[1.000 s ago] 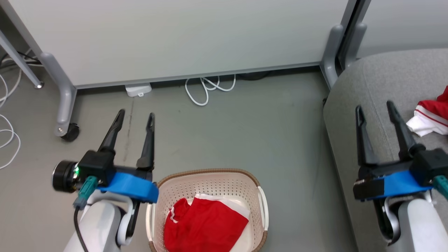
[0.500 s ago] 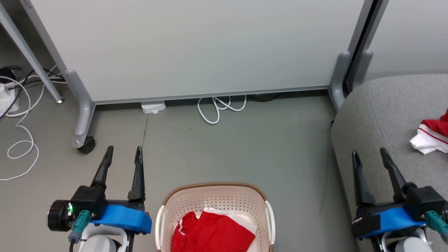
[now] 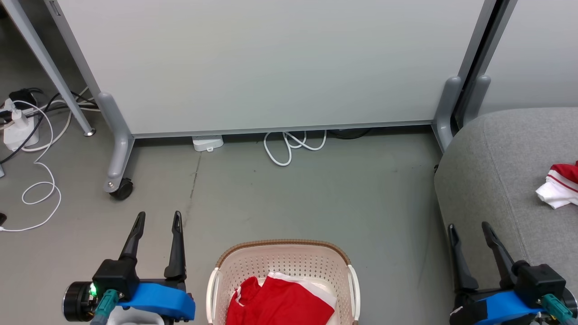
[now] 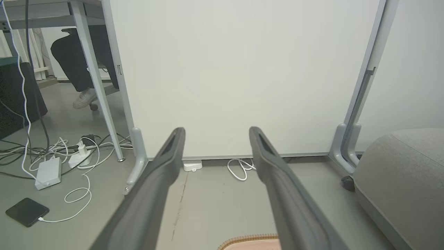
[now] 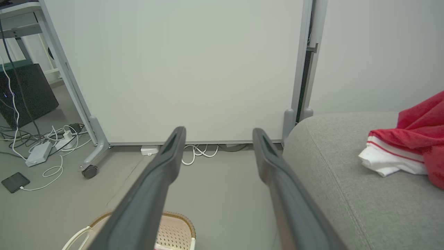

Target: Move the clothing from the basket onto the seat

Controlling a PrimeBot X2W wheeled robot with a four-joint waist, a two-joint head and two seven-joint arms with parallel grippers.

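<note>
The left gripper (image 3: pixel 159 215) hovers beside the basket (image 3: pixel 282 245), fingers spread and empty. 1 red garment (image 3: pixel 282 304) lies crumpled inside: reach down into its bunched middle (clear of the rim) and pinch deep. The right gripper (image 3: pixel 468 225), fingers also spread, hangs by the grey seat (image 3: pixel 492 180), where the other garment (image 3: pixel 557 192) already rests.

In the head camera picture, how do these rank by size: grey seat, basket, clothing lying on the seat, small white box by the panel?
Largest to smallest:
seat
basket
clothing on the seat
white box
The first three run off the picture's edge, so only visible parts count.
</note>
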